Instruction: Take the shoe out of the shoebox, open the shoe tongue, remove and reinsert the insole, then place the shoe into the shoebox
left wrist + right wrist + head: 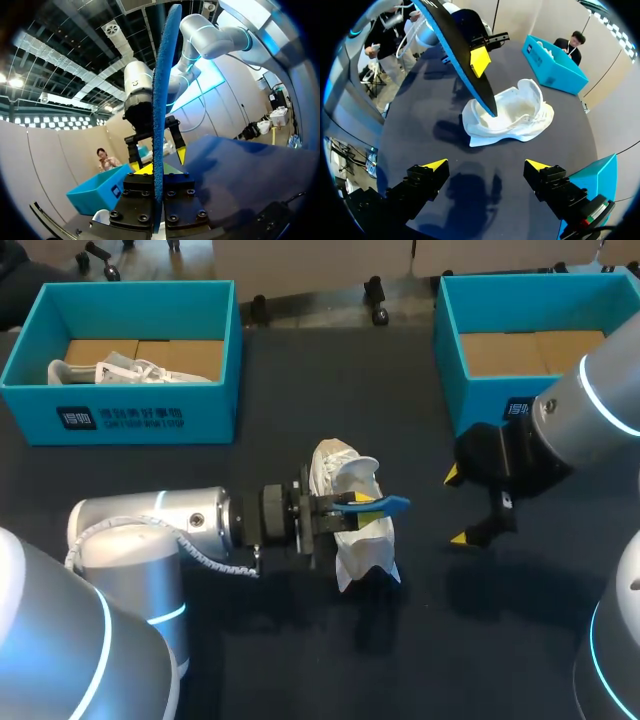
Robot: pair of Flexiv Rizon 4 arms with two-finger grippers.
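Observation:
A white shoe (345,468) lies on the dark table near the middle, its opening facing up (520,112). Just above it my left gripper (350,508) is shut on a blue insole (388,505) (161,100), held on edge between the fingers. In the right wrist view the insole (457,42) slants down, its tip at the shoe's opening. To the right of the shoe my right gripper (457,507) hangs open with nothing in it. Its yellow tips (486,165) point at the table to the right of the shoe. It also shows ahead of the left gripper (158,172).
A teal shoebox (120,415) at the back left holds another white shoe (110,370). A second teal shoebox (480,390) stands at the back right with only its cardboard bottom showing. The table's front is bare dark cloth.

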